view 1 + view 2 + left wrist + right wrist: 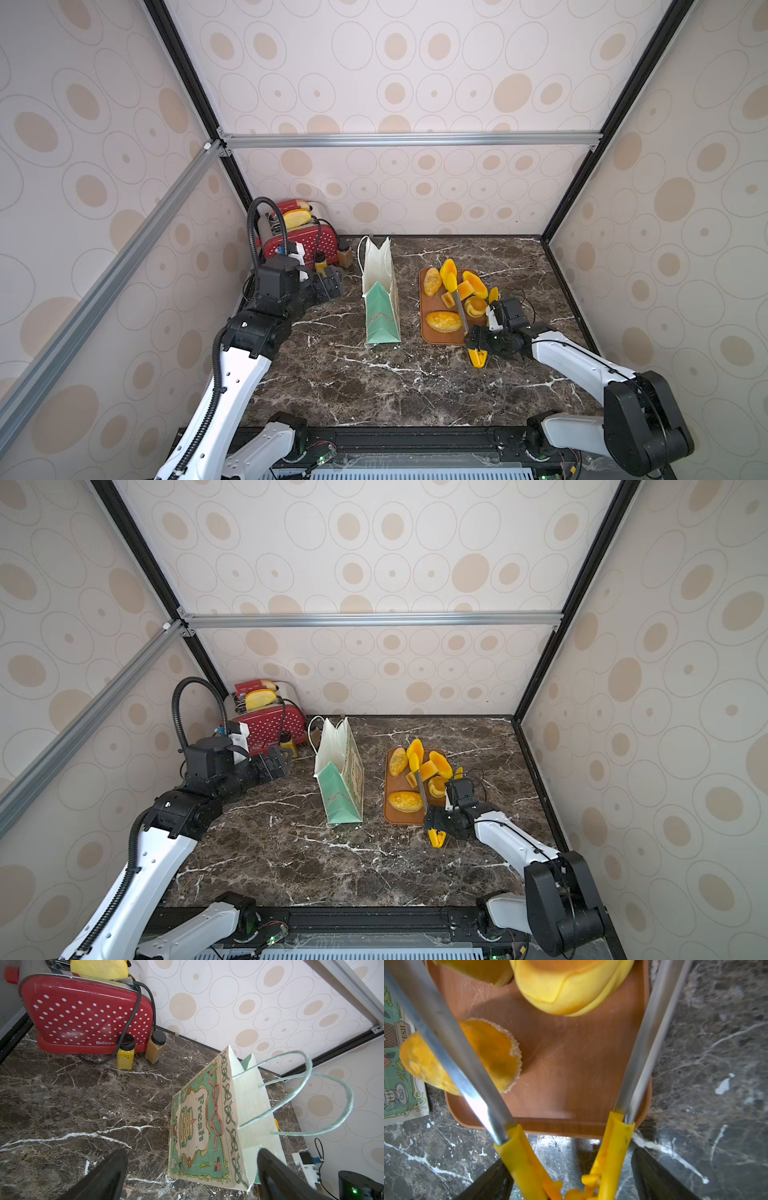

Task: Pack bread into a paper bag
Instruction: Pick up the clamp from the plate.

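Observation:
The paper bag (380, 307) (343, 787) stands upright mid-table, its mouth gaping upward; its "Fresh" face (199, 1126) turns toward my left gripper (328, 284) (192, 1167), which hangs open a short way to its left, apart from it. Several bread pieces lie on a brown tray (440, 337) (571, 1064): an oval bun (444, 321) (492, 1053), a round bun (476, 306) (566, 987), a square loaf (465, 289). My right gripper (478, 338) (571, 1178) grips the yellow handles of metal tongs (461, 309) (610, 1147). The tongs' arms spread over the tray, one crossing the oval bun.
A red dotted toaster (303, 245) (83, 1016) with pale slices stands at the back left, with two small jars (124, 1053) in front of it. Enclosure walls close the table on three sides. Bare marble (374, 386) stretches in front of bag and tray.

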Controlling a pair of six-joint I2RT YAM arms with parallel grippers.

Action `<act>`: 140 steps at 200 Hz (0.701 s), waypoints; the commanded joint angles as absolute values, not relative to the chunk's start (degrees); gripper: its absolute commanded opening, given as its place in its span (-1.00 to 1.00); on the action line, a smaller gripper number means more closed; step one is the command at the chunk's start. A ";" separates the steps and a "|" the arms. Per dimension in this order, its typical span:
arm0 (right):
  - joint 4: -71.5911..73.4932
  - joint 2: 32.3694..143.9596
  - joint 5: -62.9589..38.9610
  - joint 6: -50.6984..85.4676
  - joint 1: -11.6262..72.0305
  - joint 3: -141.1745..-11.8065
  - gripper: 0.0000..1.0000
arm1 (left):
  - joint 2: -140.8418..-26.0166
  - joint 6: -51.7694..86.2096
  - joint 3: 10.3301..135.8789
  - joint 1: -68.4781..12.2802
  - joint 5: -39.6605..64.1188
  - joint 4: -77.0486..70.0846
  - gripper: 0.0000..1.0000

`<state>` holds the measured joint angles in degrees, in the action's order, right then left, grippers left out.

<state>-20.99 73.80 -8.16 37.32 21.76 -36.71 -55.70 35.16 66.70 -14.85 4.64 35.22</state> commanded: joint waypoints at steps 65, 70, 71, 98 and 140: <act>-19.40 78.50 -12.39 36.21 21.28 -40.34 0.46 | -54.98 35.95 69.12 -15.10 4.66 35.24 0.98; -19.59 78.42 -12.26 36.14 21.26 -40.40 0.40 | -55.02 35.90 69.17 -15.09 4.66 35.24 0.98; -19.64 78.41 -12.24 36.09 21.22 -40.33 0.39 | -55.02 35.93 69.17 -15.06 4.66 35.24 0.98; -20.66 78.14 -12.04 35.77 21.27 -40.16 0.09 | -55.14 35.94 69.33 -15.19 4.74 35.24 0.98; -24.81 73.56 -8.70 35.25 21.23 -40.03 -0.02 | -55.13 35.90 69.52 -15.21 4.68 35.24 0.98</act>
<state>-21.61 77.58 -11.09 36.40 21.41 -38.89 -55.70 35.18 66.92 -14.92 4.67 35.20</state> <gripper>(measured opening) 0.495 0.989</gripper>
